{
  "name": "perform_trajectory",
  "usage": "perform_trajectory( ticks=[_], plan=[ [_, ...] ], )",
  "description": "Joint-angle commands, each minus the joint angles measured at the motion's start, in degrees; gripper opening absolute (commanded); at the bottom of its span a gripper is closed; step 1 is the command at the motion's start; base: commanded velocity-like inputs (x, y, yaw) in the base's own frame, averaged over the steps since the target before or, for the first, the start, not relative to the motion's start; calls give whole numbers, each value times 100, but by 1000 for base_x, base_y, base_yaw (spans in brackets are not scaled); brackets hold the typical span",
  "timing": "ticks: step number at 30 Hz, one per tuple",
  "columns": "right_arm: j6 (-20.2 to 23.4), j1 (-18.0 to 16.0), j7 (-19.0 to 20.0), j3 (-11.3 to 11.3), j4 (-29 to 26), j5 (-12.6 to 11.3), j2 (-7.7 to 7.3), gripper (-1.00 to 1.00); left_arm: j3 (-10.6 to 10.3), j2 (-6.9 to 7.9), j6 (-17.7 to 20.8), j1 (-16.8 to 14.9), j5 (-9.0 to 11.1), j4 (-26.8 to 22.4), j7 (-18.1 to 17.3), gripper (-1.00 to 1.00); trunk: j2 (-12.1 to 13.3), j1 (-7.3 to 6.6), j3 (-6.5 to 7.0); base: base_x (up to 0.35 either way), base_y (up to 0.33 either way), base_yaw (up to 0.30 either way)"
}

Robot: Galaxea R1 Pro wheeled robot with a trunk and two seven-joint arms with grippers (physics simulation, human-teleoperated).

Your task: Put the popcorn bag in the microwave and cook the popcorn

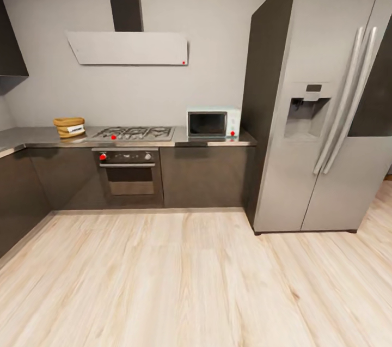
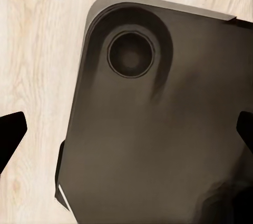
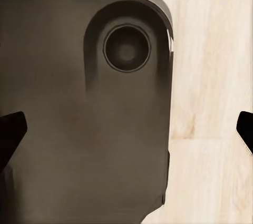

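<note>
A kitchen is seen across a pale wood floor [image 1: 179, 281] from the head view. A grey worktop [image 1: 32, 138] runs along the back wall over dark cabinet fronts [image 1: 204, 175]. The bag [image 1: 69, 126], orange-brown with a rolled rim and a white label, is stood near the worktop's left end, close to the corner where the worktop turns, just left of the hob [image 1: 133, 132]. The microwave [image 1: 213, 123] is set at the worktop's right end, its dark-framed door shut and its knob panel on the right side, next to the tall steel fridge [image 1: 326, 96]. The bag and the microwave are well apart, with the hob between them. An oven [image 1: 129, 171] is built in below the hob, and a hood [image 1: 128, 47] is mounted on the wall above it. In the left wrist view, the left tool [image 2: 126, 132] is held open, its dark fingertips [image 2: 10, 134] spread to the picture's edges over a dark rounded base [image 2: 158, 129] and the floor. In the right wrist view, the right tool [image 3: 126, 132] is likewise held open, nothing being gripped, above the same kind of dark body and floor.
</note>
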Motion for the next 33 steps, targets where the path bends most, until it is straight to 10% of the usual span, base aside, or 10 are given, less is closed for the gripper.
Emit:
perform_trajectory(
  ticks=[1,33],
  plan=[
    [-25,-2,-4,3,10,0,-2,100,40,-1,-11,0,6,-2,1,100,-2,4,-4,326,0,0],
    [-32,-2,-4,12,12,0,-5,100,53,-7,-29,0,6,-2,1,100,-2,4,-4,326,0,0]
  ],
)
